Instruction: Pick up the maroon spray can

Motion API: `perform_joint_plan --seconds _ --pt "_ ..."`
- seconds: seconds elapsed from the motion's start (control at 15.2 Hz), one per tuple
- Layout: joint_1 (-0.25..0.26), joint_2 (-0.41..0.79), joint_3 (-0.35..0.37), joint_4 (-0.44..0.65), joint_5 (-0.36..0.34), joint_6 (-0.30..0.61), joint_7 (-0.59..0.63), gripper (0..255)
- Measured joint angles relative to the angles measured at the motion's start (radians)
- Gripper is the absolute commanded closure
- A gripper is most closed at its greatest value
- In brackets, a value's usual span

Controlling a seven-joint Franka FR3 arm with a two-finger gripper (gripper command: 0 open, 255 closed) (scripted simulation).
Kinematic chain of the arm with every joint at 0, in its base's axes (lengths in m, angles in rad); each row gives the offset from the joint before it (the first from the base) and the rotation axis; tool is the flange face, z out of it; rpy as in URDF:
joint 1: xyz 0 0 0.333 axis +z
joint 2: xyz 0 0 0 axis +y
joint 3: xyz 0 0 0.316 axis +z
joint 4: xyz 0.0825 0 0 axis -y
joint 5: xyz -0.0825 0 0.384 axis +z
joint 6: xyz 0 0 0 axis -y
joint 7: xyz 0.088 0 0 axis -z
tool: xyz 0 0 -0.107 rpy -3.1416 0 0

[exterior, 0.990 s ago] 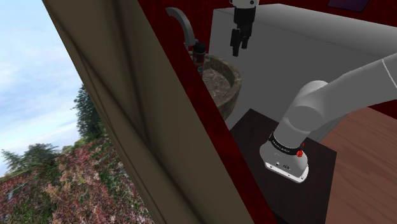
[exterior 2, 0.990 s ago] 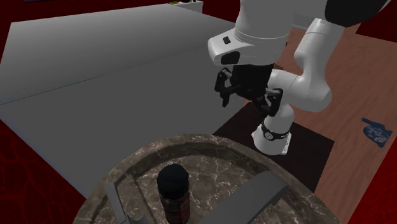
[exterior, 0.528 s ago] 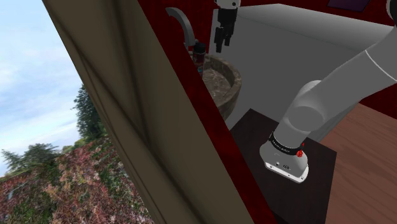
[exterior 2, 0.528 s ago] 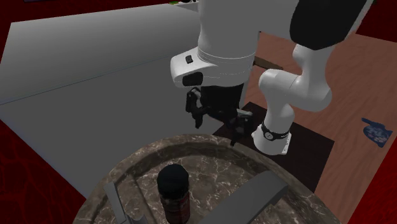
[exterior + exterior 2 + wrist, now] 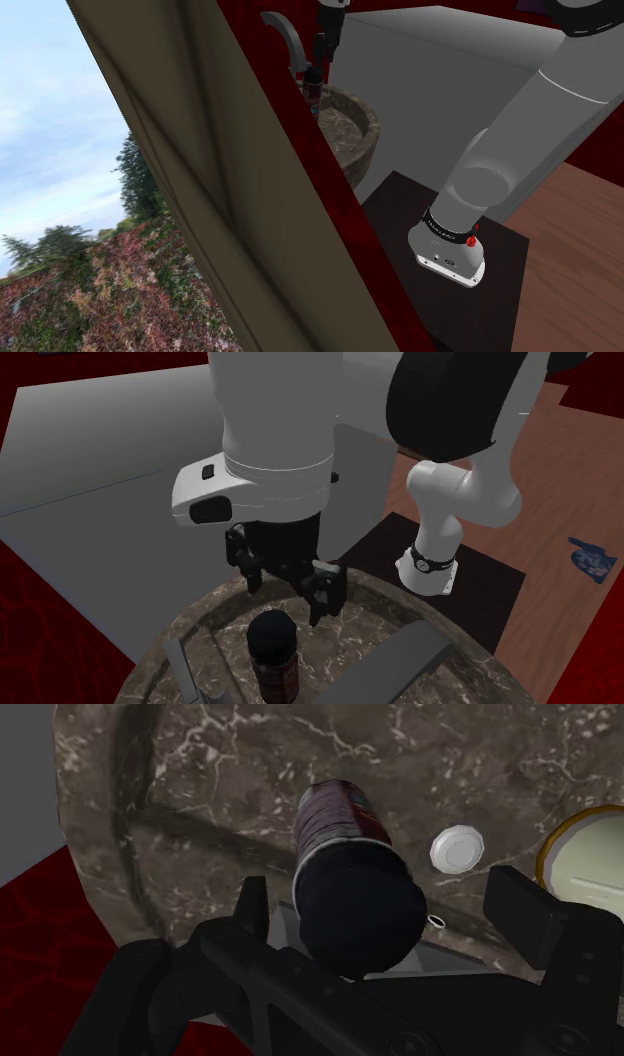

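Observation:
The spray can [image 5: 273, 655] stands upright in a round, dark marbled basin [image 5: 196, 617]; it has a maroon body and a black cap. My black gripper [image 5: 290, 584] hangs open just above and behind the can. In the wrist view the can's cap [image 5: 355, 909] lies between my fingers, closer to one finger [image 5: 255, 909] than the other, and neither touches it. The gripper [image 5: 392, 909] stands wide apart there. From the shoulder view the gripper [image 5: 321, 58] is right above the can [image 5: 313, 87].
A grey faucet [image 5: 285, 35] curves over the basin [image 5: 360, 125] beside the can. A white drain plug [image 5: 457, 849] and a gold-rimmed ring [image 5: 585, 864] sit near it. A grey counter [image 5: 130, 462] stands on one side of the basin. A red wall [image 5: 330, 200] runs close alongside.
The gripper has travelled from over the grey counter toward the shoulder view's left and away from that camera, ending over the basin just above the can. Its fingers stay open.

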Motion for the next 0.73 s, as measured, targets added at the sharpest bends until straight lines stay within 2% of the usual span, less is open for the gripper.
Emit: perform_joint_plan --seconds 0.59,0.66,0.73 --pt "0.002 0.041 -0.003 -0.063 0.011 0.116 -0.014 0" --pt "0.001 0.042 -0.003 -0.066 0.011 0.119 -0.015 255" --pt "0.001 0.042 -0.004 -0.067 0.011 0.121 -0.015 255"
